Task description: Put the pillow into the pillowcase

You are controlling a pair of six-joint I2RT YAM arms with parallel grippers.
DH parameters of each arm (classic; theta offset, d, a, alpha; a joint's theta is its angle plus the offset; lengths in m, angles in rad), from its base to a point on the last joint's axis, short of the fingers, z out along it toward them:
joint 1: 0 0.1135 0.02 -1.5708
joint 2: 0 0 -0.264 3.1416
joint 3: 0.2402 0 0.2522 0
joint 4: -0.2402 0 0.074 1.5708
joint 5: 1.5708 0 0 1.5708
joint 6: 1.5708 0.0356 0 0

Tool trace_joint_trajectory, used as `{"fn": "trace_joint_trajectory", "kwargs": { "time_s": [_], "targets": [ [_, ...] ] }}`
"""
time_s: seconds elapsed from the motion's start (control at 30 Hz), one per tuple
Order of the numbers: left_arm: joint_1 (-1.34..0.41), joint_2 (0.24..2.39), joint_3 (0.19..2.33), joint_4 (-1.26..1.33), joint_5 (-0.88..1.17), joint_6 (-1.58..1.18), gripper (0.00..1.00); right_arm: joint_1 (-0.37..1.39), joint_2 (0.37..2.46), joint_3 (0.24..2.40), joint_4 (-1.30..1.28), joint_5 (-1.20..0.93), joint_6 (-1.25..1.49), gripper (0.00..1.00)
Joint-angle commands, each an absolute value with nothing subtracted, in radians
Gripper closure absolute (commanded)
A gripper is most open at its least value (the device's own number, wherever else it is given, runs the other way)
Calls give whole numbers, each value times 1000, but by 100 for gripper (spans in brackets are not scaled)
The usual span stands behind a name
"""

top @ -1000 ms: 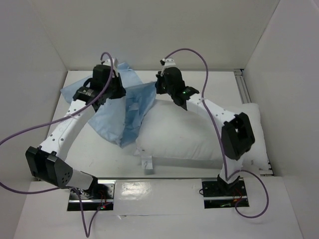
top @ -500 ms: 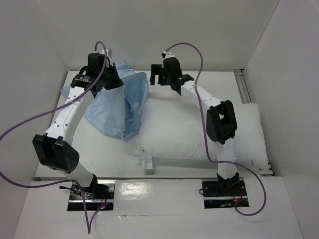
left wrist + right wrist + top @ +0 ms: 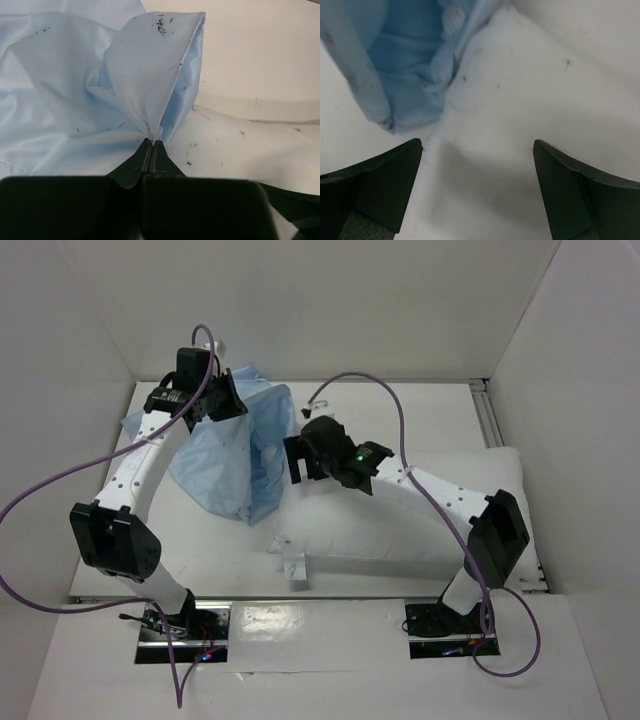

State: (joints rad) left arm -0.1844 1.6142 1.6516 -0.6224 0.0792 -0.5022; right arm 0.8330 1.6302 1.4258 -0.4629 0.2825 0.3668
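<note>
The pillowcase (image 3: 235, 455), pale blue and limp, lies at the back left of the table with its right edge against the pillow (image 3: 390, 525). The pillow is a plump white cushion stretching to the right. My left gripper (image 3: 228, 400) is shut on a raised fold of the pillowcase (image 3: 145, 65), and its fingertips (image 3: 151, 141) pinch the cloth into a peak. My right gripper (image 3: 293, 460) hovers open just above the pillow's left end (image 3: 520, 100). Nothing is between its fingers (image 3: 477, 144). The blue pillowcase (image 3: 410, 75) gapes just ahead of it.
A small white tag on the pillow hangs near the table's front edge. White walls close in the table at the back and both sides. A metal rail (image 3: 487, 415) runs along the right side. Purple cables loop over both arms.
My right gripper has opened, let go of the pillowcase edge and dropped forward to the pillow's left end. The left gripper drew the held cloth slightly back.
</note>
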Motion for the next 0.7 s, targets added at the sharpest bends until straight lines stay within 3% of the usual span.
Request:
{"fn": "trace_joint_trajectory", "kwargs": {
  "time_s": [0.0,0.07,0.13,0.17,0.2,0.23,0.5,0.67],
  "targets": [
    [-178,1611,1698,-607,98,-489,100,822,1667,1304,-520,310,454,1],
    [-178,1611,1707,-607,98,-489,100,822,1677,1269,-497,299,454,1],
    [-178,1611,1707,-607,107,-489,100,822,1677,1241,-483,282,454,21],
    [-178,1602,1707,-607,107,-479,100,822,1646,1241,-483,282,442,71],
    [-178,1601,1707,-607,107,-469,100,822,1628,1241,-483,302,442,93],
    [-178,1601,1707,-607,107,-469,100,822,1608,1241,-498,337,433,100],
    [-160,1580,1707,-626,120,-439,100,822,1301,1270,-518,408,359,100],
    [-160,1580,1716,-626,152,-439,100,842,1269,1341,-522,352,313,100]
  ]
}}
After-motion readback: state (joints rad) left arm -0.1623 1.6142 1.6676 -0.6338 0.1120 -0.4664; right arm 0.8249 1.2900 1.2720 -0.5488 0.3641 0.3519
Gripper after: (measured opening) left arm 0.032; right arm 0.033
